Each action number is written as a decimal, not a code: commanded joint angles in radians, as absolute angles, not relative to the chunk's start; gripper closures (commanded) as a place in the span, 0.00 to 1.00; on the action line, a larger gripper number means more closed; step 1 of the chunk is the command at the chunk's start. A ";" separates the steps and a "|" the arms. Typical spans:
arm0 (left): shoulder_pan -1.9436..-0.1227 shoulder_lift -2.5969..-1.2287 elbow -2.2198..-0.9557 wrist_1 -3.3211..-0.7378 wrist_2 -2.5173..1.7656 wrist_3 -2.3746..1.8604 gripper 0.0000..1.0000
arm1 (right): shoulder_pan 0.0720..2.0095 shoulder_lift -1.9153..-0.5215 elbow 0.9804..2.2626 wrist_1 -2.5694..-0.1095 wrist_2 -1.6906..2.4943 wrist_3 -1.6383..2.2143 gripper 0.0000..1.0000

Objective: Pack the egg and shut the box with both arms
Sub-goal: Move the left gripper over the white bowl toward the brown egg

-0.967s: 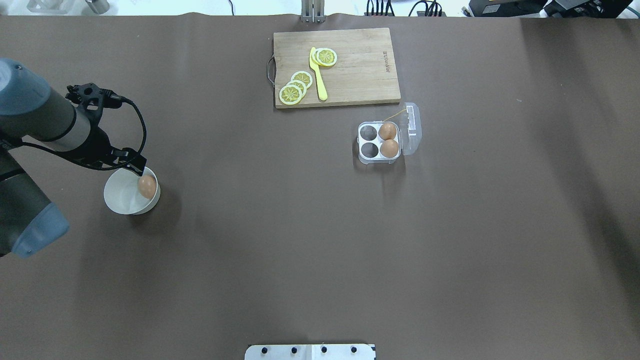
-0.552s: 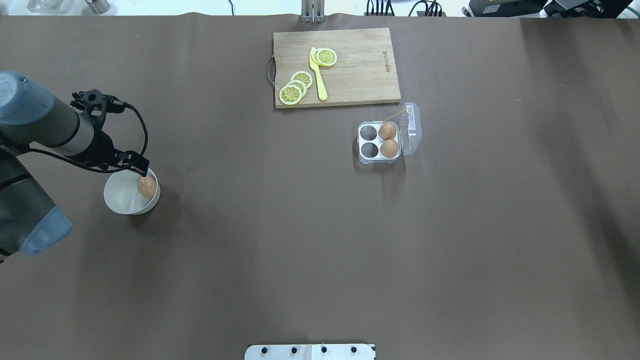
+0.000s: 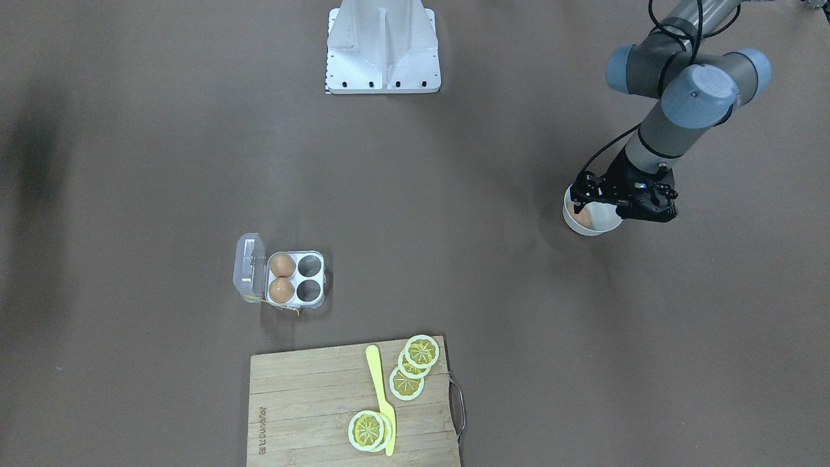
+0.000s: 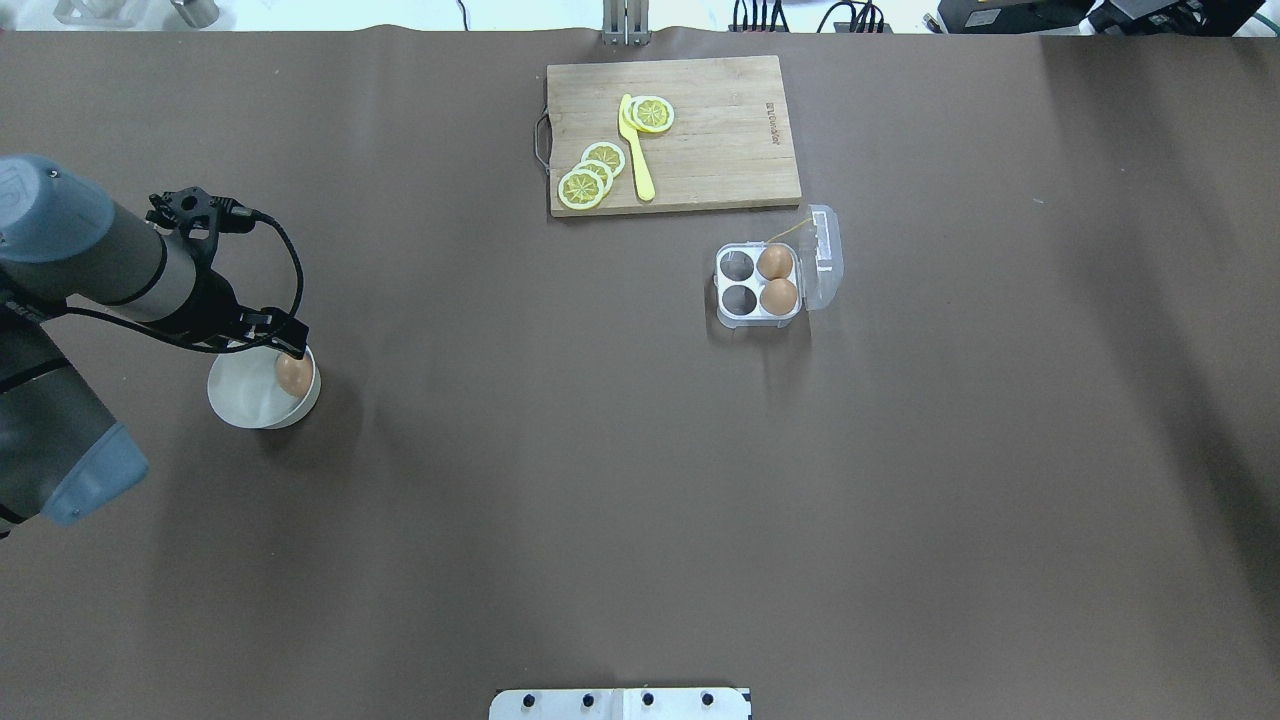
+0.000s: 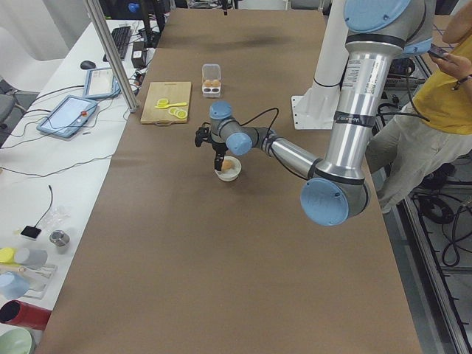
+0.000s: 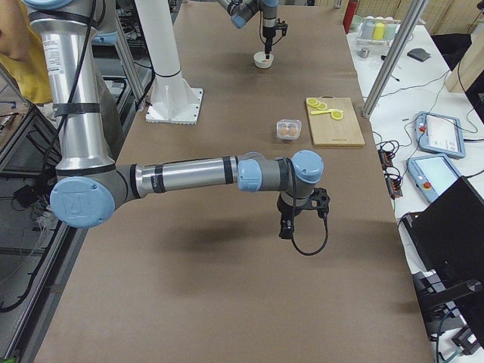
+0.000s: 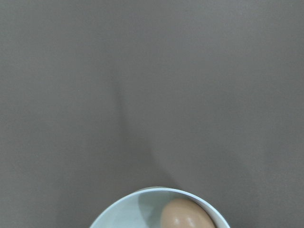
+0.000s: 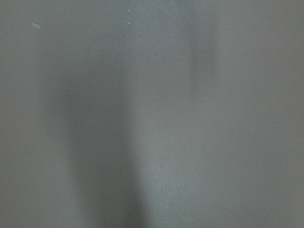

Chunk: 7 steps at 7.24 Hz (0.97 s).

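Since a second ago the left gripper (image 4: 287, 343) has slid a little toward the overhead view's right and now hangs over the far rim of the white bowl (image 4: 232, 405). The egg (image 4: 294, 375) lies in that bowl against its right wall, directly under the gripper. Whether the fingers touch it, or how wide they stand, I cannot tell.

Well apart on the brown table (image 4: 600, 500), the box (image 4: 758, 319) sits with its lid (image 4: 826, 255) folded open. Two other brown eggs (image 4: 777, 279) fill the two cells on the lid side, and the other two cells are bare. Just beyond it is a cutting board (image 4: 720, 150) with lemon slices (image 4: 590, 176) and a yellow knife (image 4: 638, 160).

The right gripper (image 6: 286, 227) points down above bare table, and I cannot tell its opening.
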<state>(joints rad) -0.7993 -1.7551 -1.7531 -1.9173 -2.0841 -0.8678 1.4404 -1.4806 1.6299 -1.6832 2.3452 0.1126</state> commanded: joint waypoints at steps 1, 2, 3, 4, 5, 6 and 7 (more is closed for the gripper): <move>-0.785 -1.683 -1.781 -1.945 -2.082 -0.893 0.04 | 1.440 -1.483 1.629 -1.683 2.345 0.110 0.00; -0.785 -1.645 -1.816 -1.959 -2.079 -0.920 0.04 | 1.440 -1.483 1.629 -1.684 2.344 0.115 0.00; -0.785 -1.634 -1.830 -1.959 -2.079 -0.952 0.04 | 1.440 -1.483 1.629 -1.684 2.344 0.115 0.00; -0.785 -1.632 -1.832 -1.959 -2.076 -0.972 0.04 | 1.440 -1.483 1.629 -1.684 2.344 0.115 0.00; -0.785 -1.634 -1.844 -1.959 -2.057 -0.995 0.04 | 1.440 -1.483 1.629 -1.684 2.344 0.117 0.00; -0.784 -1.644 -1.841 -1.956 -2.040 -1.024 0.04 | 1.440 -1.483 1.629 -1.684 2.344 0.118 0.00; -0.782 -1.655 -1.842 -1.954 -2.027 -1.058 0.04 | 1.440 -1.485 1.629 -1.684 2.344 0.117 0.00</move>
